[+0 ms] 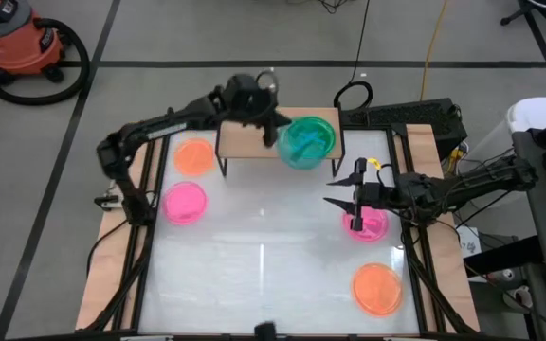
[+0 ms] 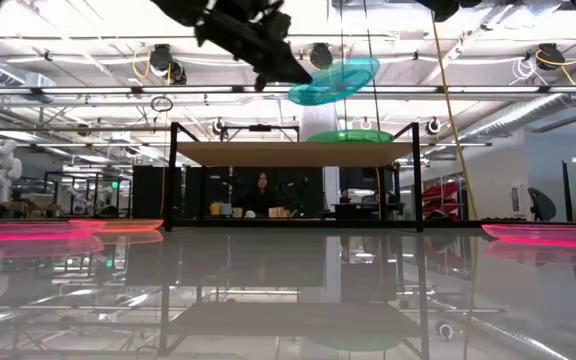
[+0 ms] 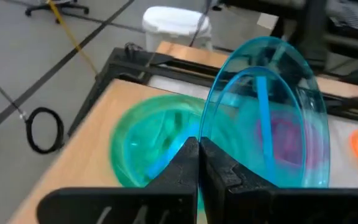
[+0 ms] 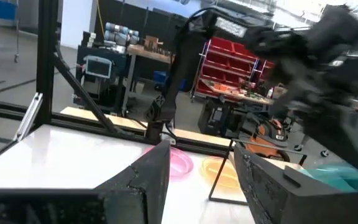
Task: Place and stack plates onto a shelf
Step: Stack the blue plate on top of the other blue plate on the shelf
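My left gripper (image 1: 275,131) hangs over the shelf (image 1: 249,142) at the table's far side, shut on a blue plate (image 1: 301,144). That plate sits tilted in the air (image 2: 333,78) above a green plate (image 2: 350,136), which lies flat on the shelf's wooden board (image 3: 98,130). In the left wrist view the blue plate (image 3: 272,112) appears on edge past my shut fingers, with the green plate (image 3: 148,143) below it. My right gripper (image 1: 337,191) is open and hovers level by a pink plate (image 1: 370,224) on the table's right side. My left gripper pinches the blue plate's rim (image 3: 205,134) between its two fingers, which come from the table's left and slant downward. The plate is lifted clear and slightly tilted, its far edge higher, above the green plate on the shelf.
On the table's left lie an orange plate (image 1: 194,156) and a pink plate (image 1: 185,201). Another orange plate (image 1: 377,287) sits near the right near corner. The middle of the white table (image 1: 263,237) holds nothing. A black frame edges the table.
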Action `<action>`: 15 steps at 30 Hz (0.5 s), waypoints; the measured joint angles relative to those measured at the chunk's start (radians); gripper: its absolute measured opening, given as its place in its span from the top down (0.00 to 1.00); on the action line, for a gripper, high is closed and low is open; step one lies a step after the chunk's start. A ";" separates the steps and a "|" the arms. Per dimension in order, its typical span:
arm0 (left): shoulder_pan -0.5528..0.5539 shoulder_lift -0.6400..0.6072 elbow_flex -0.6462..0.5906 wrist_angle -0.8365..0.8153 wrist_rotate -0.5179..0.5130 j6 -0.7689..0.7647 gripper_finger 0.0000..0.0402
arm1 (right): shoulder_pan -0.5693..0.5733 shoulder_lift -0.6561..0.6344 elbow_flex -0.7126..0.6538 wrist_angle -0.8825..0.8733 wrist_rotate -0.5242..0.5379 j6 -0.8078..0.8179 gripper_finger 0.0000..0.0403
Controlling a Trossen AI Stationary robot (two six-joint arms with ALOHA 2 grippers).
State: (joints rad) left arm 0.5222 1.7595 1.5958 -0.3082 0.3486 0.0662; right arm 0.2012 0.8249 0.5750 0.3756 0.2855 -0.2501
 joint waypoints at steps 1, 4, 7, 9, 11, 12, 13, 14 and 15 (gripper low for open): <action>0.010 0.039 0.057 -0.033 0.002 0.000 1.00 | 0.000 0.000 0.000 0.002 -0.001 -0.001 0.60; 0.038 0.155 0.219 -0.139 0.011 -0.001 1.00 | 0.000 0.002 0.000 0.005 0.000 0.000 0.60; 0.067 0.265 0.355 -0.227 0.017 -0.027 1.00 | 0.000 0.002 0.000 0.002 0.000 0.000 0.60; 0.088 0.323 0.418 -0.263 0.016 -0.054 0.99 | 0.000 0.002 0.000 -0.006 0.000 0.000 0.60; 0.102 0.362 0.452 -0.289 0.016 -0.078 0.98 | 0.002 0.002 0.000 -0.016 0.000 0.000 0.60; 0.110 0.373 0.456 -0.290 0.021 -0.084 0.97 | 0.002 0.002 0.000 -0.019 0.000 -0.003 0.60; 0.114 0.378 0.456 -0.292 0.027 -0.090 0.96 | 0.003 0.002 0.000 -0.021 0.000 -0.006 0.60; 0.116 0.381 0.456 -0.292 0.033 -0.096 0.94 | 0.003 0.002 0.000 -0.021 0.000 -0.009 0.60; 0.119 0.383 0.456 -0.292 0.037 -0.102 0.92 | 0.003 0.002 0.000 -0.022 0.000 -0.017 0.60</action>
State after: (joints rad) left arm 0.6415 2.1422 2.0521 -0.6002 0.3852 -0.0356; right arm 0.2047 0.8272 0.5747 0.3532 0.2859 -0.2672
